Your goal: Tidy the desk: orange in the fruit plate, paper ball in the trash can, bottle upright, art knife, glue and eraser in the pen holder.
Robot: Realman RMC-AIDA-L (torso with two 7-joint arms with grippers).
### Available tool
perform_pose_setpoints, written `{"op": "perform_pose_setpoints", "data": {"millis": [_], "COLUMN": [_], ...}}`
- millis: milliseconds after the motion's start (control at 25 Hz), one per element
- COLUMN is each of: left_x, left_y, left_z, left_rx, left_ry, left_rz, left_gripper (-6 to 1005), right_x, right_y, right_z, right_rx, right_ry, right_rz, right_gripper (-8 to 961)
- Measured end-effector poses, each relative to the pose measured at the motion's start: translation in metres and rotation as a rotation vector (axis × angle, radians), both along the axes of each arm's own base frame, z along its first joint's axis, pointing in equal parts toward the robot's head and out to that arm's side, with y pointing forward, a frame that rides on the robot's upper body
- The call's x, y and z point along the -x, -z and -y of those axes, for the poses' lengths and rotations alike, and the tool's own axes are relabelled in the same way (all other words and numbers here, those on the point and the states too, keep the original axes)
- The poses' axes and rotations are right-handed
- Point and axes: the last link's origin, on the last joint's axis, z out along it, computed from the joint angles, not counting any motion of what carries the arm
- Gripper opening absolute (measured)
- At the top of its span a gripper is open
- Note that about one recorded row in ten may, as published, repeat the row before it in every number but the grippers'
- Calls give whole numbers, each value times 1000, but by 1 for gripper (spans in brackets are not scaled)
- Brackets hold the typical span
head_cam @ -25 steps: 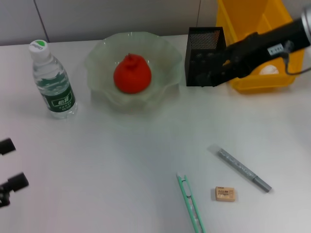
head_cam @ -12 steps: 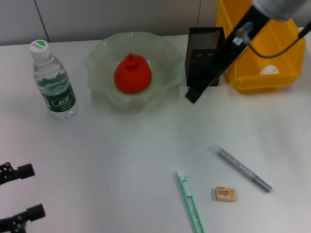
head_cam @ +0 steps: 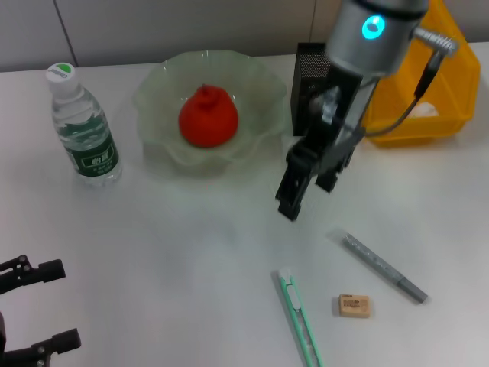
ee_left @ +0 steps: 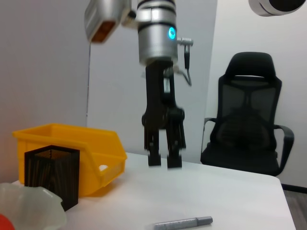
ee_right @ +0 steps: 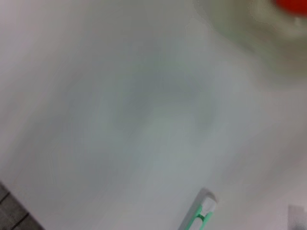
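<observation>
Now, right claw hanging over bare table at frame centre, fingers parted a little, empty. Left claw parked at lower left edge, spread wide, empty.

Orange seated in fruit plate, upper centre. Bottle upright at upper left. Pen holder just beside trash can, upper right; white paper ball showing inside the bin. Green art knife, eraser and grey glue stick lying flat at lower right, apart from each other.
</observation>
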Motion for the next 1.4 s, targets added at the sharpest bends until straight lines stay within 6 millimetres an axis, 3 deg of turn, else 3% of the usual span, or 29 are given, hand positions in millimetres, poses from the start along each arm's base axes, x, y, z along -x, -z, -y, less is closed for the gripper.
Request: {"op": "perform_pose_setpoints", "data": {"millis": [280, 680, 1400], "left_x": [-6, -7, -4], "left_y": [3, 7, 12], "left_z": [-8, -11, -12], "left_rx": [5, 10, 32], "left_ry": [23, 28, 17], "left_rz": [-1, -2, -29], "left_gripper": [814, 815, 814], "right_x": [-31, -55, -52], "right_y": [27, 47, 60], "right_z": [6, 16, 20], "right_rx": [-11, 15, 29], "right_ry": [166, 238, 201], "right_rz": [14, 33, 35], "right_gripper": [666, 659, 648]}}
